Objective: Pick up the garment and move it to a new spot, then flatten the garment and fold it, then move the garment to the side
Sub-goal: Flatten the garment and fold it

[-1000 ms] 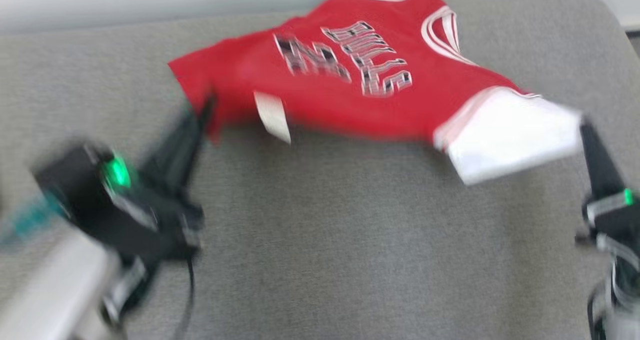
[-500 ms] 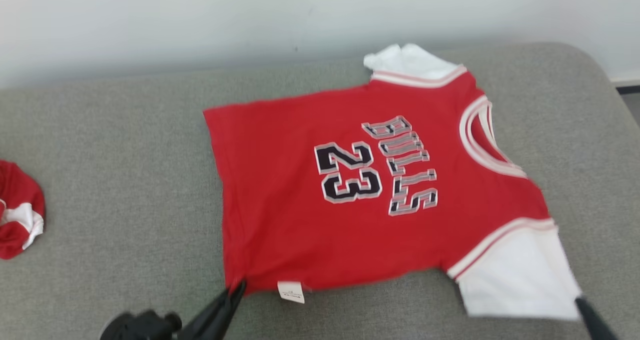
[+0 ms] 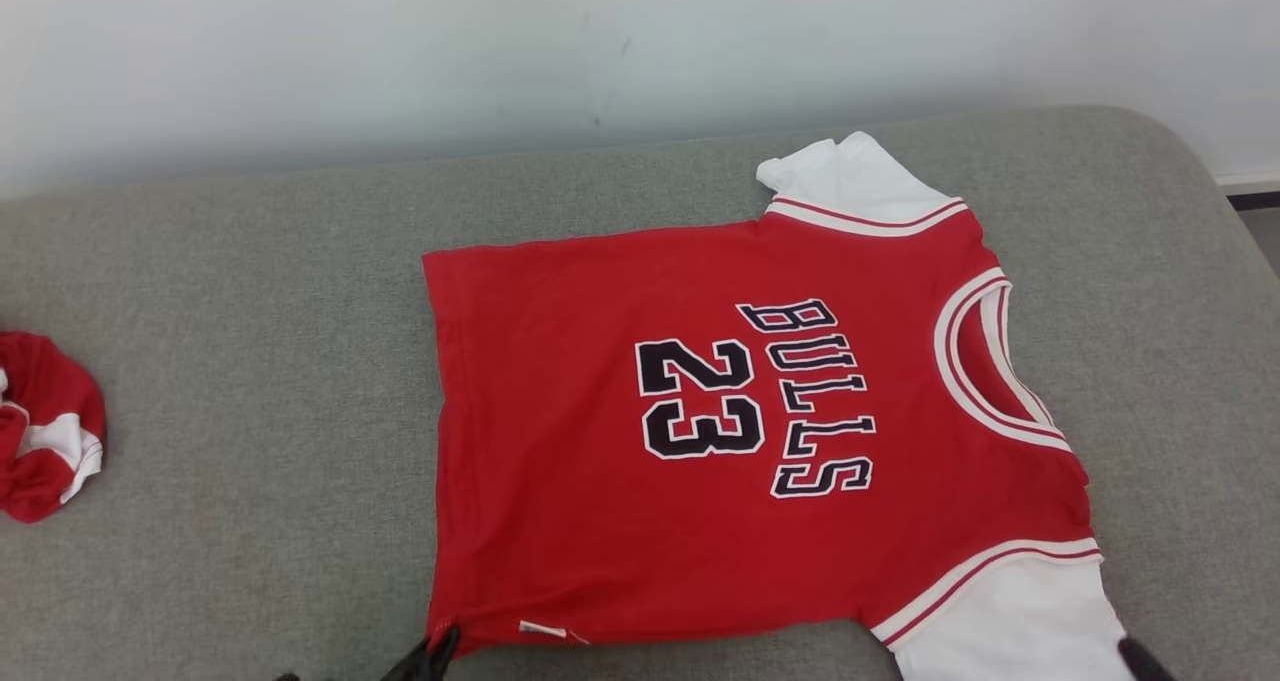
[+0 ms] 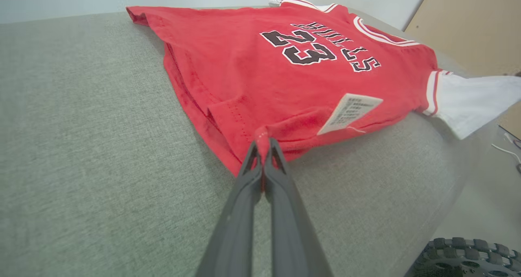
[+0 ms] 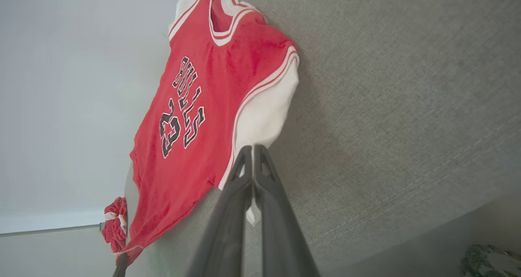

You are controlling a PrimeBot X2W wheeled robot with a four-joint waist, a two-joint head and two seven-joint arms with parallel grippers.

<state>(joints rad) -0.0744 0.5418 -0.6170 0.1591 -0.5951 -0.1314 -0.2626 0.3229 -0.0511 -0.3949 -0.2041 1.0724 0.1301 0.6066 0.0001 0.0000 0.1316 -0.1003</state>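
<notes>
The garment (image 3: 560,481) is a red jersey with white sleeves and black lettering. It lies spread front-up on the grey cushioned surface (image 3: 250,261). My left gripper (image 3: 435,651) is at the view's bottom edge, at the near hem corner. In the left wrist view the left gripper (image 4: 263,143) is shut on a pinch of the red hem of the garment (image 4: 244,65), beside a white care label (image 4: 350,112). At the lower right, my right gripper (image 3: 1140,656) meets the near white sleeve. In the right wrist view the right gripper (image 5: 253,150) is shut on that sleeve (image 5: 264,114).
A crumpled red and white cloth (image 3: 45,426) lies at the surface's far left. A pale wall (image 3: 600,51) runs behind the surface. The surface's rounded right end (image 3: 1200,181) drops to the floor. A treaded wheel (image 4: 460,256) shows below the near edge.
The head camera has tilted up, so the picture has shifted. The garment hung stretched between both grippers; it now lies flat on the surface. Both grippers stay shut on it.
</notes>
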